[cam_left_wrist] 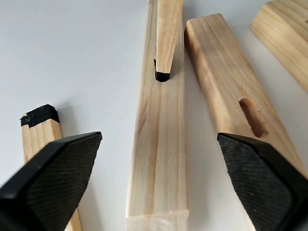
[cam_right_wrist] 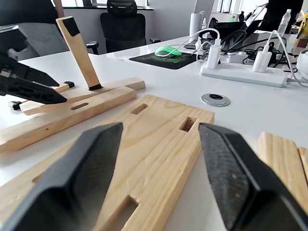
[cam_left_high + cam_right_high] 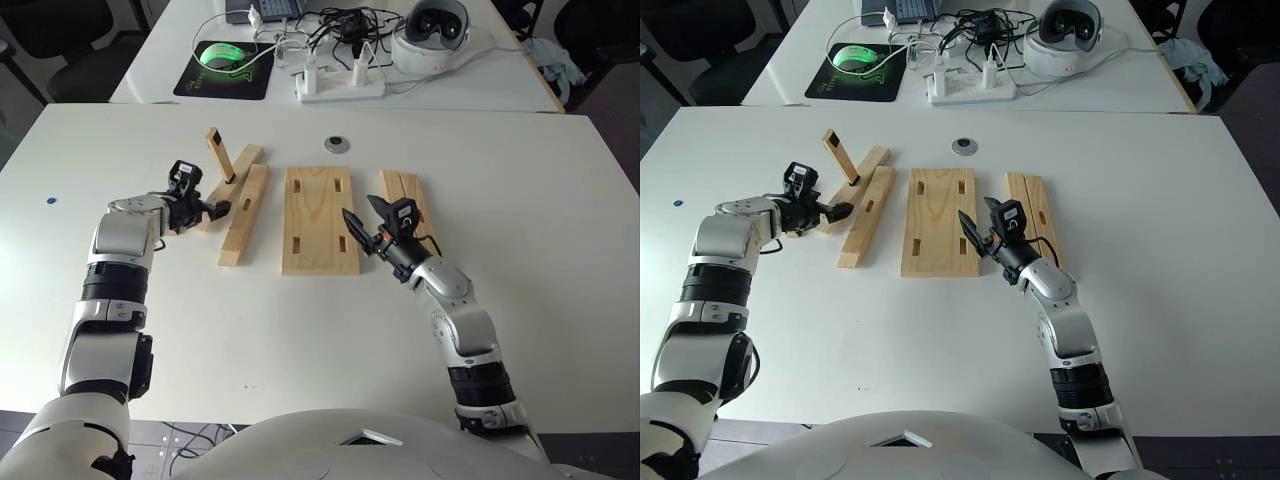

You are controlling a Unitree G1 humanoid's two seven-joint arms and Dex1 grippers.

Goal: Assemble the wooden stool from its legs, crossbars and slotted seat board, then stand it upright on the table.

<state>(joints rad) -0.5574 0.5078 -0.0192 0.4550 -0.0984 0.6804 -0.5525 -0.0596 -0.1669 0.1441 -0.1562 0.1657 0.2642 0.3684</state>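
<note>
Left eye view, findings. The slotted seat board (image 3: 320,220) lies flat at mid-bench (image 3: 520,300). To my left of it lie two legs: the near leg (image 3: 245,215) just beside the board, and the far leg (image 3: 215,205) angled away, with one crossbar (image 3: 220,153) standing tilted in its slot. A second pair of legs (image 3: 405,195) lies side by side on the board's other flank. The stool is unassembled apart from that one crossbar.

My left pincer (image 3: 210,210) is spread wide and low at the end of the far leg. The left wrist view has that leg running between its fingertips (image 1: 62,168). A loose crossbar (image 1: 41,130) with a black tip lies close to one of them. My right pincer (image 3: 358,210) is part open, empty, hovering over the right edge of the seat board.

Risks noted, as judgement:
- The tilted crossbar looks only partly seated. Closing on its leg, or lifting it, could tip the crossbar out.
- The loose crossbar sits beneath one fingertip. It could jam against a fingertip or be flicked aside.
- The near leg is close enough to be nudged out of place.
- The seat board lies flat. A poor bite at its edge could push it into the legs beside it.
</note>
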